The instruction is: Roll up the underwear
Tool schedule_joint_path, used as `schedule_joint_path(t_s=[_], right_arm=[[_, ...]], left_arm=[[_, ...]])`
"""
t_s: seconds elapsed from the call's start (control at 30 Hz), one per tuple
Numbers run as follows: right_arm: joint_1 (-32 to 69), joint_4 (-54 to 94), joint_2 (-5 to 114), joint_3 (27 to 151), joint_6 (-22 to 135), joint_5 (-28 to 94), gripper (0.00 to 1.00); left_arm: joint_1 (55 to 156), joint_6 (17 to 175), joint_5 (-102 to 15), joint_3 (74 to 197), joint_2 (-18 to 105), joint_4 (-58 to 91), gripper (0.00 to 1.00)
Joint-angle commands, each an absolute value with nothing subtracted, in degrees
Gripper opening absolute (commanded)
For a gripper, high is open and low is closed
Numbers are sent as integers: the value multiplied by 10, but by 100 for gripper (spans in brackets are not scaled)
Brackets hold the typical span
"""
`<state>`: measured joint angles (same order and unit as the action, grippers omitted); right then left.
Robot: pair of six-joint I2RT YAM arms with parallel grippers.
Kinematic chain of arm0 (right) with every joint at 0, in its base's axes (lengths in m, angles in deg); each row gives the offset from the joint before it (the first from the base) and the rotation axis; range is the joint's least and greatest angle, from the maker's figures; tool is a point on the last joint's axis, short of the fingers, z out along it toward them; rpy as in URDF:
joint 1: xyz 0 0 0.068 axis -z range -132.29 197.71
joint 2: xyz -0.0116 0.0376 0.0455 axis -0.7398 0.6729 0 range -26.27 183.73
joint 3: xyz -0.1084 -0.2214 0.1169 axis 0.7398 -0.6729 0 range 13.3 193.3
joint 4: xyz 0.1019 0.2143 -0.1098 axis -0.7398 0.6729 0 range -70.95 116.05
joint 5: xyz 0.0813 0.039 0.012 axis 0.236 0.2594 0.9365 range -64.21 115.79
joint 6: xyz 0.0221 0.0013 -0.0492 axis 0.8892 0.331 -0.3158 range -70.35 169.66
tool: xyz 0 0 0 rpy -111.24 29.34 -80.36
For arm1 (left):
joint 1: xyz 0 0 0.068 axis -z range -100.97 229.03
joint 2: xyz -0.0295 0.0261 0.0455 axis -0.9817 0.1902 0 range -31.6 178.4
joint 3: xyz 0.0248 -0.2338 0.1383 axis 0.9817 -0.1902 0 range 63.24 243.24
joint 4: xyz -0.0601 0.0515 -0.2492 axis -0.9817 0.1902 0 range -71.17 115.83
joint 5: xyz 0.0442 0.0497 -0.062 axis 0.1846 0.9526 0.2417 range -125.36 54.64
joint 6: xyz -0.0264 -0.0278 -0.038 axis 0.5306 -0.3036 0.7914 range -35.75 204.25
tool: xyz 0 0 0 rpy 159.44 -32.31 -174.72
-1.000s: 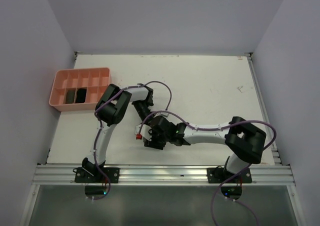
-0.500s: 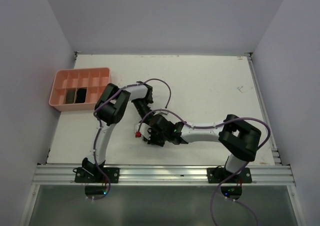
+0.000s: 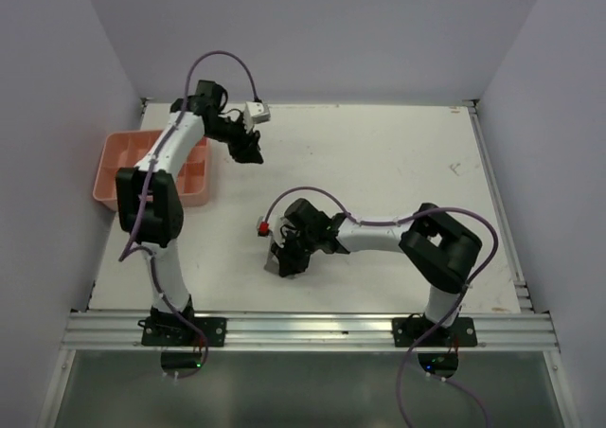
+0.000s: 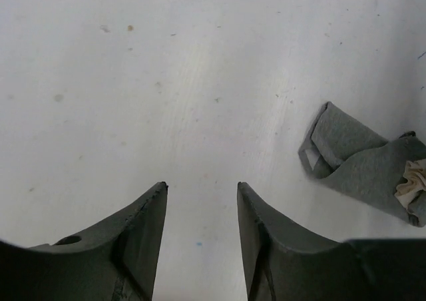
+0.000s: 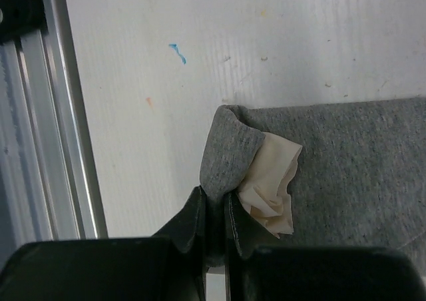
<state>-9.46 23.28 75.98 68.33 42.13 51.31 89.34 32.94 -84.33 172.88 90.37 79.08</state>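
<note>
Closest to the near edge, beside the long aluminium rail, the right gripper has its jaws pressed almost together on a raised fold of the grey soft cloth underwear. A small crumpled cream piece of the garment sits just beside the pinched fold, at 2 o'clock from the jaws. From the pinch, the rest of the cloth lies flat on the white table toward 3 o'clock in the right wrist view. I judge that the roll has to travel that way, with the fold carried over the flat part.

Farther away, the left gripper hovers over bare table with its jaws wide and nothing between them. In its own view the garment lies at 2 o'clock, well apart, with the long axis running from 10 to 4 o'clock. The right arm is clearly the nearer one. The pink plastic compartment tray stands at 9 o'clock on the far left, partly hidden by the left arm.
</note>
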Motion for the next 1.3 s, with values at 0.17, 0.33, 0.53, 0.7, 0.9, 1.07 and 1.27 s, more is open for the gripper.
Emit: schedule_joint_path(t_s=[0.17, 0.33, 0.53, 0.7, 0.9, 1.07, 1.27], right_arm=[[-35, 272, 854, 708, 529, 653, 0], [21, 205, 901, 688, 590, 739, 0], [51, 193, 968, 712, 620, 804, 0], [60, 203, 1019, 746, 642, 821, 0], [68, 209, 1049, 769, 659, 832, 0], [74, 205, 1054, 768, 670, 831, 0], [78, 172, 1057, 755, 695, 834, 0]], left_arm=[[854, 587, -693, 1427, 541, 346, 100], [845, 484, -765, 1435, 519, 514, 100], [892, 200, -725, 1225, 361, 634, 92], [991, 138, -654, 1021, 224, 560, 65], [1066, 167, -680, 971, 251, 512, 51], [1140, 239, -672, 976, 312, 453, 44], [1208, 280, -616, 954, 344, 389, 38]])
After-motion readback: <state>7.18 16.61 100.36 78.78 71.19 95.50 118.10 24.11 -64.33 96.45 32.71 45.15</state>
